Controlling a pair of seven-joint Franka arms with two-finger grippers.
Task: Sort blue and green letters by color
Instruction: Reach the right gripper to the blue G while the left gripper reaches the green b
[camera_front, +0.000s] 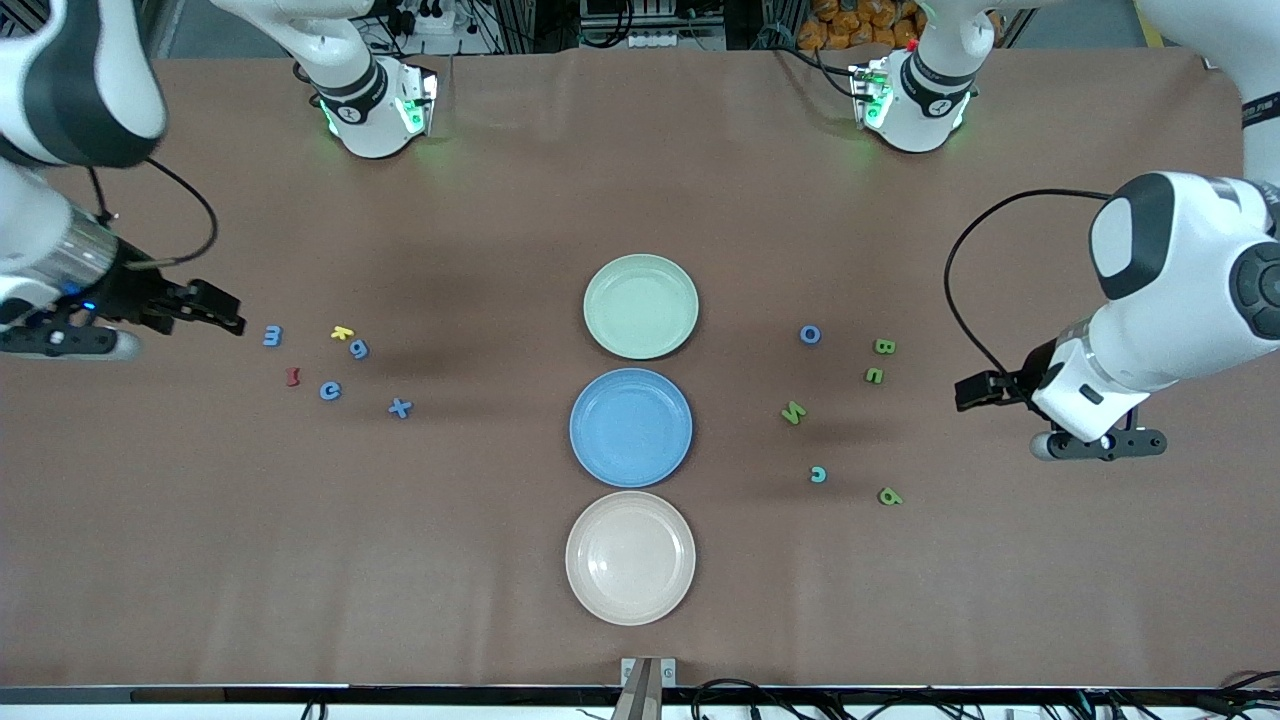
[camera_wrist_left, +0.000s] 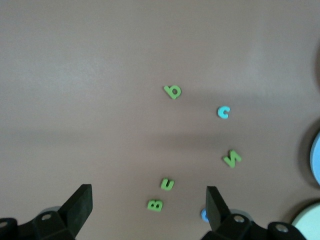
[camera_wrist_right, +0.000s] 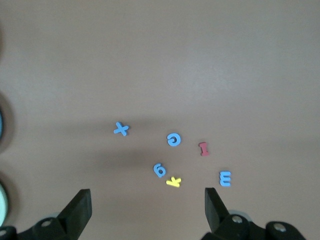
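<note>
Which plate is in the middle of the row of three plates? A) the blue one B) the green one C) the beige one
A: the blue plate sits between the green plate and the beige plate, which is nearest the front camera.

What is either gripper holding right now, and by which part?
Nothing. The left gripper hangs open over the green letters, and the right gripper hangs open beside the blue letters; all pieces lie on the table.

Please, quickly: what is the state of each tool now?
Left tool: open, holding nothing, over the table near the green letters.
Right tool: open, holding nothing, near the blue letters.
</note>
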